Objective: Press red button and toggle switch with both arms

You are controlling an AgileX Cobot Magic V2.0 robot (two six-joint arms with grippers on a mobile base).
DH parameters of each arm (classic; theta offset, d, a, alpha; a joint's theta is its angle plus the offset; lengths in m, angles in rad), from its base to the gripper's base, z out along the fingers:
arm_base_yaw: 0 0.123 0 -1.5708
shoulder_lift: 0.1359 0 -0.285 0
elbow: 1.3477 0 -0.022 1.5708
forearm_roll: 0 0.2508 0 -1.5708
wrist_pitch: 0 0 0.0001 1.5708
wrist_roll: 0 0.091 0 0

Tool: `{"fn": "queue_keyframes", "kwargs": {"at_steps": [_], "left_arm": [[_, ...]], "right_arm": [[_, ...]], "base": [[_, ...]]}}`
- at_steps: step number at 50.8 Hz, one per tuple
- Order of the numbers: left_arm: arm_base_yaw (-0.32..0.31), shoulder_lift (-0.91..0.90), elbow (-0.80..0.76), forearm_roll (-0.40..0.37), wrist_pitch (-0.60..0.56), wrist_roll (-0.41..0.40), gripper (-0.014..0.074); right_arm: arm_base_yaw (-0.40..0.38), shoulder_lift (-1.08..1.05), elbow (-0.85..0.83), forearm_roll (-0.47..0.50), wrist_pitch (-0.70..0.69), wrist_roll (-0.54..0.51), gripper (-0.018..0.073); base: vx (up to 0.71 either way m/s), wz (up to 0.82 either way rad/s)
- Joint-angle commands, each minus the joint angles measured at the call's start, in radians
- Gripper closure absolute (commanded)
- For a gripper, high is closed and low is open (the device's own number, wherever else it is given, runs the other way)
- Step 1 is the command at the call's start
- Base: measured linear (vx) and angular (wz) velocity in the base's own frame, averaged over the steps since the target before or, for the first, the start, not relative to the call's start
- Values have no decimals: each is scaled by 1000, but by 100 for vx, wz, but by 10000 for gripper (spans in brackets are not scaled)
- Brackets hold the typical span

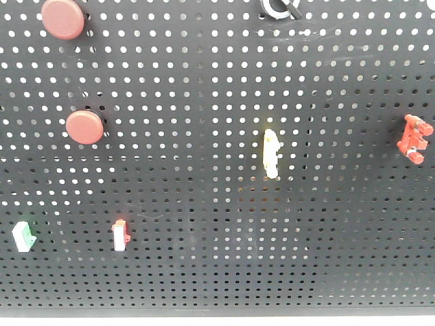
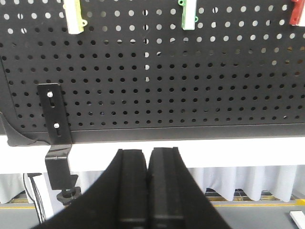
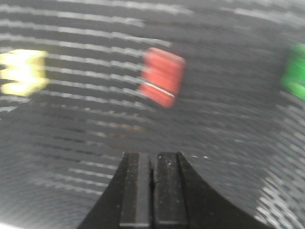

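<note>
Closed black right-arm fingers hover below a blurred red switch; left fingers are also closed, beneath the black pegboard. Larger matte red button sits upper-left, notched red toggle lever far right; lookalikes risk a wrong press.

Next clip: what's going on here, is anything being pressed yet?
Nothing is being pressed. In the front view the pegboard shows two red buttons; the larger red button and the toggle switch sit untouched, no arm in sight. Both wrist views show shut end effectors: the left end effector below the board's lower edge, the right end effector facing a blurred red part.
</note>
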Motion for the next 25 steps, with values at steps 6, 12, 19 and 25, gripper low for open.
{"fn": "queue_keyframes", "kwargs": {"at_steps": [6,12,19,25], "left_arm": [[1,8,28,-10,-81,-4,594],[1,8,28,-10,-81,-4,594],[1,4,28,-10,-77,-4,594],[1,6,28,-10,-77,-4,594]], "right_arm": [[-202,-256,282,336,-201,-306,559],[-223,-400,414,349,-198,-294,559],[-199,-376,526,240,-198,-111,559],[-169,-381,608,179,-272,-66,559]], "base": [[0,0],[0,0],[0,0],[0,0]]}}
